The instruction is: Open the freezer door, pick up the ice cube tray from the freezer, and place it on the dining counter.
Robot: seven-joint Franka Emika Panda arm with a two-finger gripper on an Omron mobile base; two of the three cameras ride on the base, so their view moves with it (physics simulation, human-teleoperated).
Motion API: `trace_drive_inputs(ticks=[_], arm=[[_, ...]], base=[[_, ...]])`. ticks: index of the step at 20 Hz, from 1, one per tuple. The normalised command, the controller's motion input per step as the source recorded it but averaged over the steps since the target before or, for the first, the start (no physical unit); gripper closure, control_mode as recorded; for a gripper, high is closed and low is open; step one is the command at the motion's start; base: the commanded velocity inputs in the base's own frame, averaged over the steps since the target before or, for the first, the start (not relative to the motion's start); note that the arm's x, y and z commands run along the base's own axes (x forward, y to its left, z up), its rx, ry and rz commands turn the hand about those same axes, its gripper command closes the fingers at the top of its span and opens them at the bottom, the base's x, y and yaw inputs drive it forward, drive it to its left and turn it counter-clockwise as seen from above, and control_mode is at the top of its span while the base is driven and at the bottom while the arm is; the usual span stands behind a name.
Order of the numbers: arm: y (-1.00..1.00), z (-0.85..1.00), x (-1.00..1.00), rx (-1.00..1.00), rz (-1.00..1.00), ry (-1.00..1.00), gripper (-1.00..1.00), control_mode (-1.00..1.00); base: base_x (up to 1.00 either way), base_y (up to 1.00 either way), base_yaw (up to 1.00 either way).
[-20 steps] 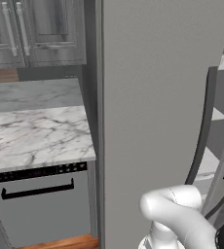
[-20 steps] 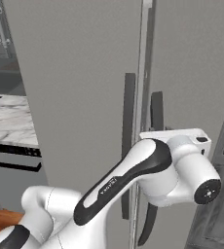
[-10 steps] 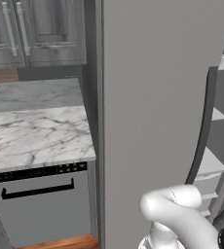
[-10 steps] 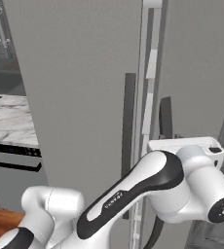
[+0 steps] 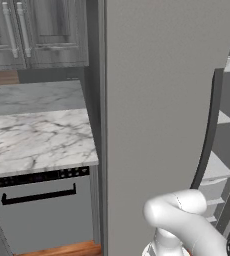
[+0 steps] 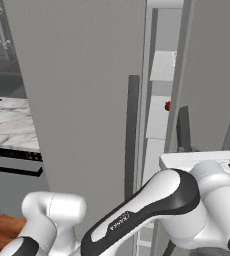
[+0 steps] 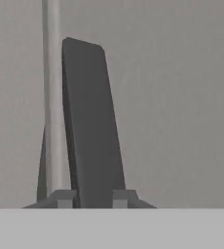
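Freezer door swung further off the cabinet than a second ago; gap beside its handle now wide enough to expose white interior shelves and a small red item behind the handle. Opening step judged under way, not complete. Pincer narrowed since then, fingertips set either side of the dark handle bar, apparently pinching it. Handle directly between and ahead of the fingertips. Ice cube tray not located on the exposed shelves. Marble table with dishwasher left of the freezer door.
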Motion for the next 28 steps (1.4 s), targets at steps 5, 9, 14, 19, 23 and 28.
trace_drive_inputs(ticks=[5,9,14,19,23,28], arm=[[-0.22,0.0,-0.22,0.0,-0.06,0.0,1.0,-1.0],[-0.12,0.0,-0.16,0.0,-0.07,0.0,1.0,-1.0],[-0.18,0.0,-0.16,0.0,-0.07,0.0,1.0,-1.0],[-0.26,0.0,-0.17,0.0,-0.05,0.0,1.0,-1.0],[-0.27,0.0,-0.16,0.0,-0.05,0.0,1.0,-1.0],[-0.21,0.0,-0.14,0.0,-0.06,0.0,1.0,-1.0]], base=[[0.0,0.0,0.0],[0.0,0.0,0.0],[0.0,0.0,0.0],[0.0,0.0,0.0],[0.0,0.0,0.0],[0.0,0.0,0.0]])
